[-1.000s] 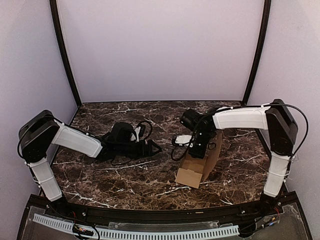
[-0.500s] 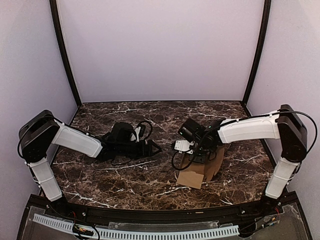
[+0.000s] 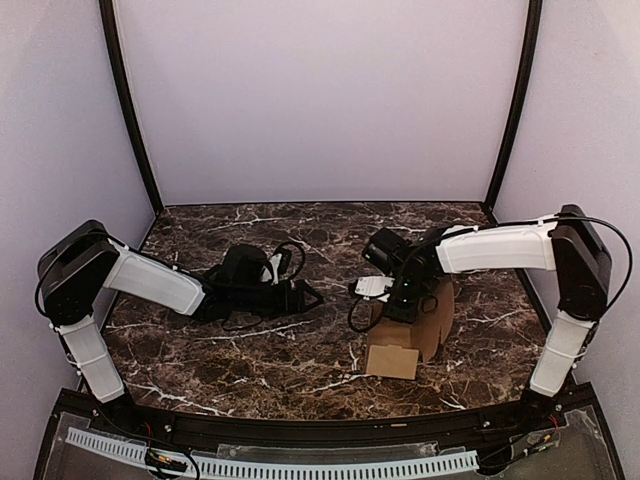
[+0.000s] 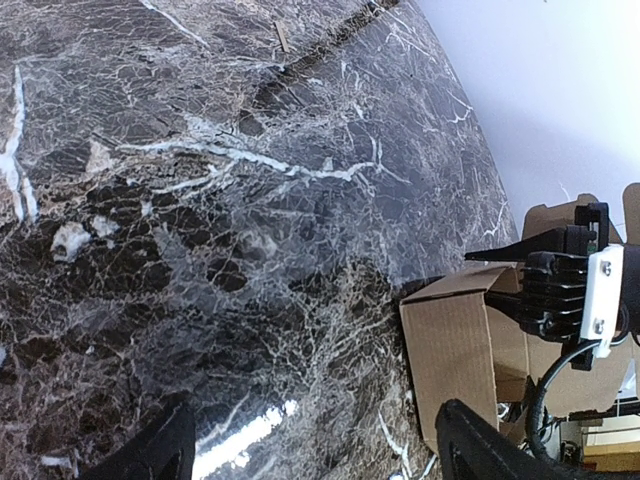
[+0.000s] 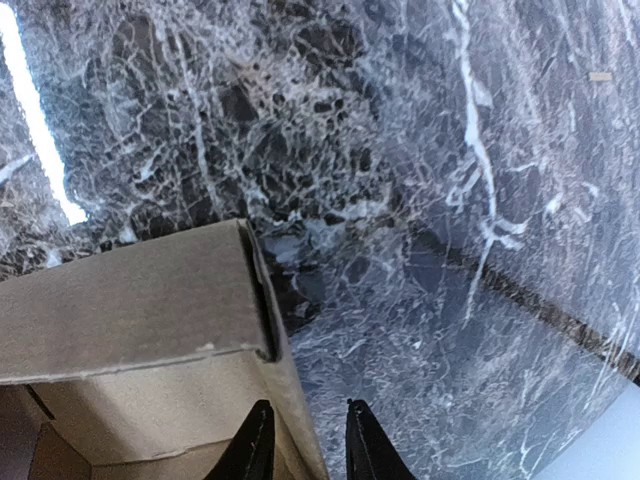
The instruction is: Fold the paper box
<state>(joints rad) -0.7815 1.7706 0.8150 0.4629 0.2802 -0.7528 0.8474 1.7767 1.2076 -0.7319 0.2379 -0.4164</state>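
The paper box is brown cardboard, partly folded, standing right of centre with one flap lying flat toward the near edge. My right gripper reaches down at the box's far left top edge. In the right wrist view its fingers straddle a box wall; the right gripper is open a little, with a gap beside the wall. My left gripper lies low on the table left of the box, wide open and empty. Its wrist view shows the box past the open left gripper.
The dark marble table is bounded by pale walls and two black corner posts. The black front rail runs along the near edge. The right arm's white link spans above the box's right side.
The right gripper went from shut on the box wall to slightly open. The box has turned more upright and shifted right, its flap now flat on the table. The left arm has not moved.
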